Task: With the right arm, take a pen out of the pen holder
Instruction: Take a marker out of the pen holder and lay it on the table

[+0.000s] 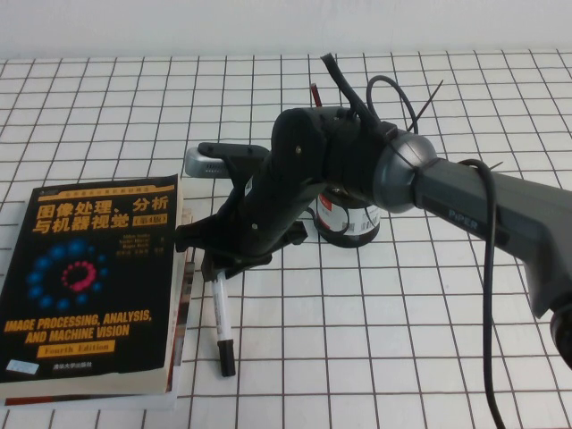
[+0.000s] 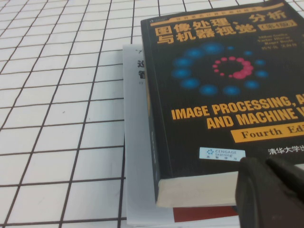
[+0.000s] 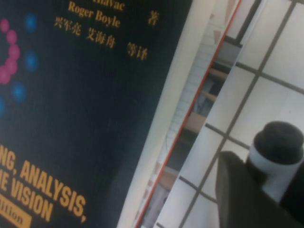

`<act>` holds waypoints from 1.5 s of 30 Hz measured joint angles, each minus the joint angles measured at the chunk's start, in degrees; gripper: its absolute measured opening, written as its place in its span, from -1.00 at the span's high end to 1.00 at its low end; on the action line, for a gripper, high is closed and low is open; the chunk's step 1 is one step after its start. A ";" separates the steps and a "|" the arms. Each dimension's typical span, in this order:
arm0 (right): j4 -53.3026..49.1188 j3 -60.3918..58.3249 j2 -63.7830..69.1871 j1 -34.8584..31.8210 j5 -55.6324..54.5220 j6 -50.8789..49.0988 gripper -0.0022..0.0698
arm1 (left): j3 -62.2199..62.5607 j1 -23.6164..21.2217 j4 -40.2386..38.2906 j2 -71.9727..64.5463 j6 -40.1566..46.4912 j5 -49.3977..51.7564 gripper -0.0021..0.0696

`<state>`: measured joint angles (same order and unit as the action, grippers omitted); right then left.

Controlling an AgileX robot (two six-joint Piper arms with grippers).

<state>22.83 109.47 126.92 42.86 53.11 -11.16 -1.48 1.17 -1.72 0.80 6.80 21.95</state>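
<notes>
The right tool [image 1: 217, 268], from above, grips a pen [image 1: 221, 313] hanging cap-down beside the book [image 1: 85, 277], clear of the pen holder [image 1: 353, 223]; the left wrist view has the left tool [image 2: 270, 190] in front of the book, grip unclear; the right wrist view shows the cap poking out, so a firm squeeze seems wise.

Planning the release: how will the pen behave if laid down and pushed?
Held by the right gripper beside the book, the pen looks rigid and light. Its barrel is round, so it may roll once released. The left gripper hovers in front of the book.
</notes>
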 joint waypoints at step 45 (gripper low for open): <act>-23.45 -48.60 -60.12 4.41 5.36 -0.79 0.98 | 0.00 0.00 0.00 0.00 0.00 0.00 0.95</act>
<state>-0.62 60.86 66.79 47.27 58.47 -11.95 -1.48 1.17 -1.72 0.80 6.80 21.95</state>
